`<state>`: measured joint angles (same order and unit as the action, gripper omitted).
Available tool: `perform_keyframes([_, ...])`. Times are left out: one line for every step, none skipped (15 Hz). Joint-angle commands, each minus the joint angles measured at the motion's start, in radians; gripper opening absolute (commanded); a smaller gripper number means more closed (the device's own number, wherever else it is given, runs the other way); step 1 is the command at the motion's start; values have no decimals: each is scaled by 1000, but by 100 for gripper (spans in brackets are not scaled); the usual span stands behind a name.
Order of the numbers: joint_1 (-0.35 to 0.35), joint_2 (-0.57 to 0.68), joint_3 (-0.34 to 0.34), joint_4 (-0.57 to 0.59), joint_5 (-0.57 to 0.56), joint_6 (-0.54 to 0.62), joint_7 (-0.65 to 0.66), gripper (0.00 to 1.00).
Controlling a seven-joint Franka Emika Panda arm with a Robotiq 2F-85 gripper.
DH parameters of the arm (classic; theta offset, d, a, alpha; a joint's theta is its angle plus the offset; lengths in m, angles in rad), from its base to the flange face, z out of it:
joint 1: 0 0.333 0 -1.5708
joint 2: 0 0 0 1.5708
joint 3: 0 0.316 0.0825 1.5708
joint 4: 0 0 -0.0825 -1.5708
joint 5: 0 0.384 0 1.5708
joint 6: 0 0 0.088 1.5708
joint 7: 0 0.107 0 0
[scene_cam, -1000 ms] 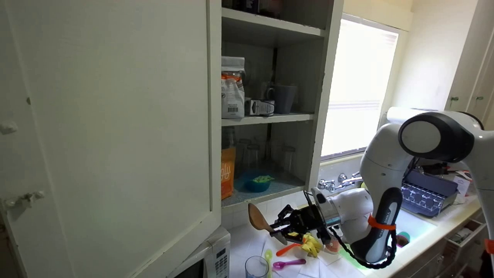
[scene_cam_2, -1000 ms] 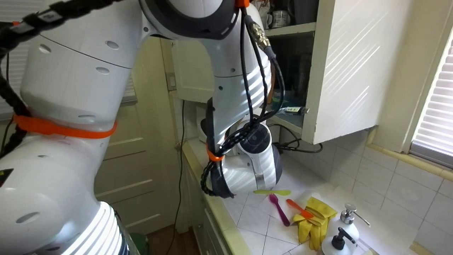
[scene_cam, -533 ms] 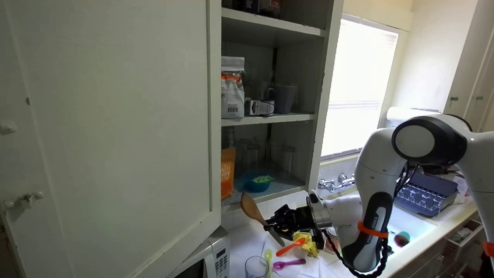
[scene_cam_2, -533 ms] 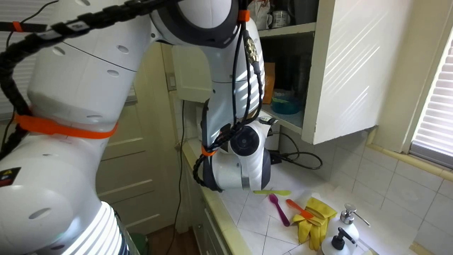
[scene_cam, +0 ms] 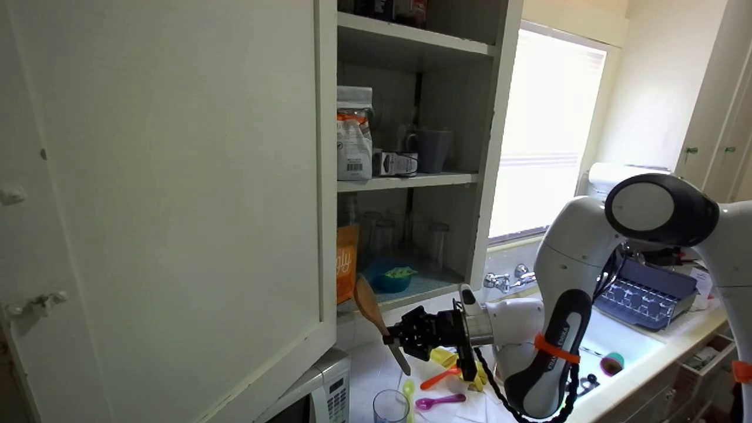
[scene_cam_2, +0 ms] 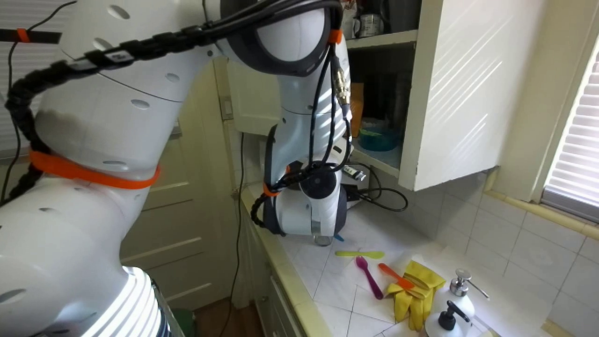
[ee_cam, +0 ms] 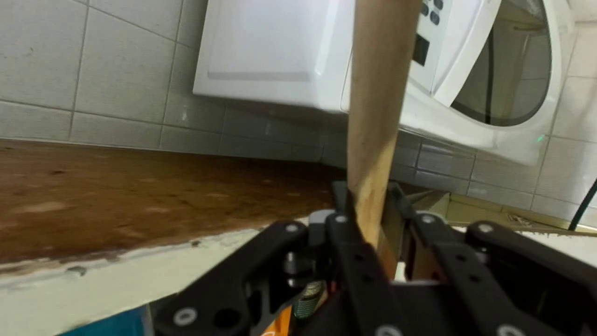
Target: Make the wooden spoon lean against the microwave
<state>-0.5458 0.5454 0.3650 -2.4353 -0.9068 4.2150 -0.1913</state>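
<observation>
The wooden spoon [scene_cam: 368, 299] is tan and held in the air, tilted, its bowl up and to the left in an exterior view. My gripper [scene_cam: 392, 338] is shut on its handle; the lower handle end sticks out below the fingers. In the wrist view the handle [ee_cam: 380, 84] runs between the two fingertips of the gripper [ee_cam: 368, 191]. The white microwave [scene_cam: 336, 390] stands on the counter below and left of the spoon, partly hidden by the cupboard door. In the wrist view the microwave [ee_cam: 270, 56] shows behind the handle, apart from it. The arm hides spoon and gripper in an exterior view.
The open cupboard door [scene_cam: 176, 176] hangs over the microwave. Cupboard shelves [scene_cam: 411, 181] are just above the spoon bowl. A drinking glass [scene_cam: 390, 406], a purple spoon [scene_cam: 440, 402], a green utensil [scene_cam_2: 359, 254], an orange utensil [scene_cam_2: 395, 276] and yellow gloves [scene_cam_2: 419, 290] lie on the counter.
My gripper has moved left with the spoon, toward the microwave side in an exterior view. The spoon has turned a little more upright. The counter items have not moved.
</observation>
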Motion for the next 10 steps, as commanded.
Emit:
perform_keyframes([-14, 8, 14, 2, -1, 0, -2, 21])
perform_keyframes([-23, 15, 22, 3, -1, 0, -4, 21])
perform_keyframes([-28, 19, 25, 3, -2, 0, -6, 21])
perform_keyframes([-31, 22, 26, 3, -2, 0, -7, 21])
perform_keyframes([-32, 24, 26, 3, -2, 0, -7, 21])
perform_keyframes([-32, 24, 27, 3, -2, 0, -7, 21])
perform_keyframes([-32, 24, 27, 3, -2, 0, -7, 21])
perform_keyframes([-32, 24, 28, 3, -2, 0, -7, 21])
perform_keyframes([-32, 24, 28, 3, -2, 0, -7, 21])
perform_keyframes([-32, 24, 28, 3, -2, 0, -7, 21])
